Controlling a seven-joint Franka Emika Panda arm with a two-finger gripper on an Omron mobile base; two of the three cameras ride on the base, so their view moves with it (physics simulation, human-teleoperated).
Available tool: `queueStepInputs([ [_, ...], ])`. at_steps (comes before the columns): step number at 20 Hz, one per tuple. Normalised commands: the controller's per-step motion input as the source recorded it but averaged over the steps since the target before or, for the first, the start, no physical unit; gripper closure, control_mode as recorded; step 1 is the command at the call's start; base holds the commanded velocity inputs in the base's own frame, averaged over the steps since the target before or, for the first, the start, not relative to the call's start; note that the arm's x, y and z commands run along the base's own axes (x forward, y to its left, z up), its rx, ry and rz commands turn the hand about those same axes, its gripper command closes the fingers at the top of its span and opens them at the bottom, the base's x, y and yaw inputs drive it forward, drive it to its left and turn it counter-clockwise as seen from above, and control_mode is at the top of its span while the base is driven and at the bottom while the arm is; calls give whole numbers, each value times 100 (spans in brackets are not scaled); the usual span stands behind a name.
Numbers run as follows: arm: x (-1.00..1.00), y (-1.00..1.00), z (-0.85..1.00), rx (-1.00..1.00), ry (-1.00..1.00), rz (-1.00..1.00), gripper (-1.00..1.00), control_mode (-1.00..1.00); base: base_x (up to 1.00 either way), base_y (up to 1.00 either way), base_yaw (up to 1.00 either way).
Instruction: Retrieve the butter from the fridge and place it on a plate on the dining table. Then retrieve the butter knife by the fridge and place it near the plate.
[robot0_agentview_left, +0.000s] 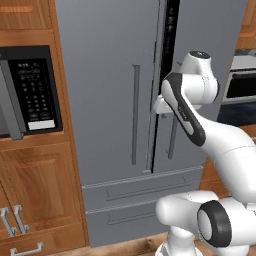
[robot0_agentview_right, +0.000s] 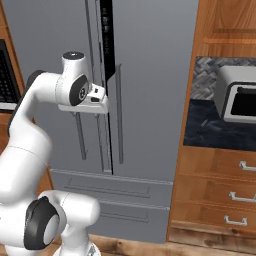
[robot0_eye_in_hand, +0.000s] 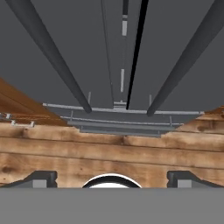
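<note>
The grey French-door fridge stands straight ahead with a thin dark gap between its doors. My gripper hangs open in front of that gap at handle height and points down. Nothing is between its fingertips. In the hand view the two long bar handles run down either side toward the lower drawers. My white hand sits close to the door fronts, between the handles. The butter, plate, dining table and butter knife are out of view.
A black-fronted microwave sits in wooden cabinets left of the fridge. To the right, a toaster oven stands on a dark counter above wooden drawers. Wood plank floor lies below.
</note>
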Motion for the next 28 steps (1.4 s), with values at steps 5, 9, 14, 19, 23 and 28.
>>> queueStepInputs([
  [5, 0, 0, 0, 0, -1, 0, -100, -100, 0, 0, 0],
  [9, 0, -3, 0, 0, -22, 0, -100, -100, 0, 0, 0],
  [14, 8, -7, 0, -1, -28, 0, -100, -100, 0, 0, 0],
  [19, 12, -34, -4, -1, -27, 0, -100, -100, 0, 0, 0],
  [23, 27, -61, 0, 0, -18, -2, -100, -100, 0, 0, 0],
  [28, 18, -33, -1, 1, -1, -1, -100, -100, 0, 0, 0],
])
